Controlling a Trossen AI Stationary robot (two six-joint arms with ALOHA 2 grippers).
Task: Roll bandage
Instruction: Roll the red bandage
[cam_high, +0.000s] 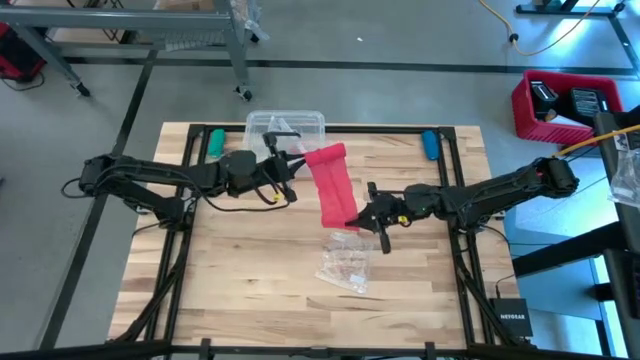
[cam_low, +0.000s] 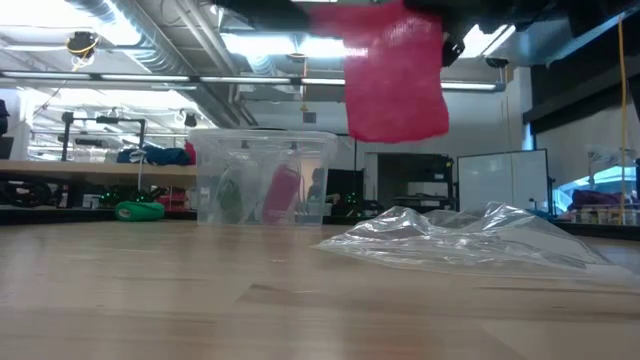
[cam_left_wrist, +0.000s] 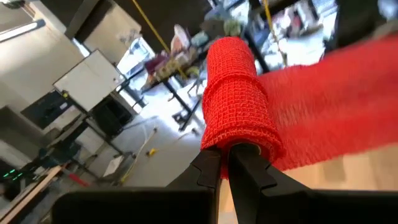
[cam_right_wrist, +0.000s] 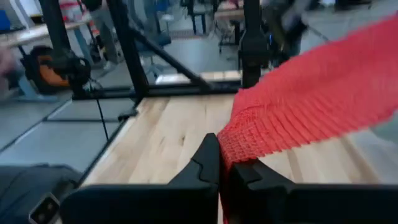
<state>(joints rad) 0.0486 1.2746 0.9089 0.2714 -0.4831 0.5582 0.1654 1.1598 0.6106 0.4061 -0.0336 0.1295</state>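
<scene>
The bandage (cam_high: 333, 190) is a red-pink strip held above the middle of the table, clear of the wood. Its far end is wound into a small roll (cam_left_wrist: 235, 87). My left gripper (cam_high: 296, 163) comes in from the table's left and is shut on that roll. My right gripper (cam_high: 360, 217) comes in from the table's right and is shut on the strip's near end. In the low view the bandage (cam_low: 395, 75) hangs well above the tabletop. My left gripper pinches the near end of the roll (cam_left_wrist: 241, 142) between its two fingers (cam_left_wrist: 208, 171), coming level from the table's left. The roll lies along the fingers and stays clear of the table. The unrolled strip (cam_left_wrist: 336, 106) runs off from it sideways. My right gripper pinches the strip's free end (cam_right_wrist: 239, 146) between its two fingers (cam_right_wrist: 205, 165), roughly level from the table's right. The cloth bunches slightly at the fingers and fans out beyond them. That end is lifted clear, and the strip runs straight to the roll.
A clear plastic box (cam_high: 285, 128) stands at the far edge just behind the roll. A crumpled clear wrapper (cam_high: 345, 262) lies on the table below the right gripper. A green object (cam_high: 216, 142) and a blue one (cam_high: 430, 144) lie at the far corners.
</scene>
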